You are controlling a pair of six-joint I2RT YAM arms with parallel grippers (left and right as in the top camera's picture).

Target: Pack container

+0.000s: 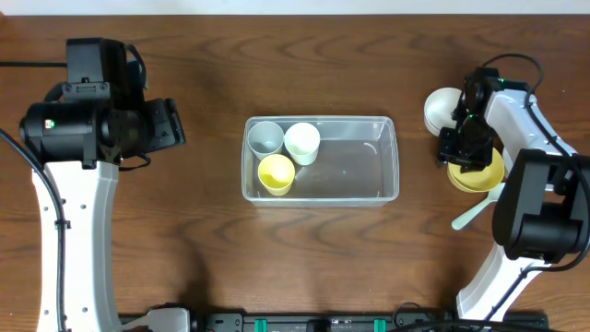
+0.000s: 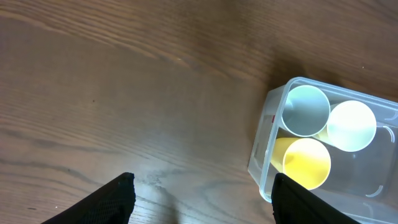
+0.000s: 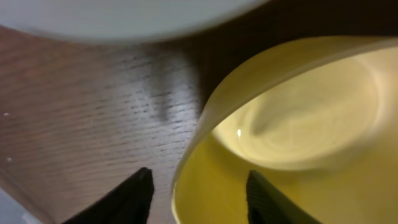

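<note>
The clear plastic container (image 1: 355,171) lies mid-table and holds three cups at its left end: pale blue (image 1: 265,138), white (image 1: 301,142) and yellow (image 1: 276,173). My right gripper (image 1: 464,152) is down at the left rim of a yellow bowl (image 1: 489,177). In the right wrist view its open fingers (image 3: 199,186) straddle the bowl's rim (image 3: 298,124), one outside and one inside. My left gripper (image 2: 204,186) is open and empty over bare wood, left of the container (image 2: 264,149).
A white bowl (image 1: 441,107) sits just behind the yellow bowl and shows in the right wrist view (image 3: 124,15). A white spoon (image 1: 475,212) lies in front of the yellow bowl. The container's right part holds nothing.
</note>
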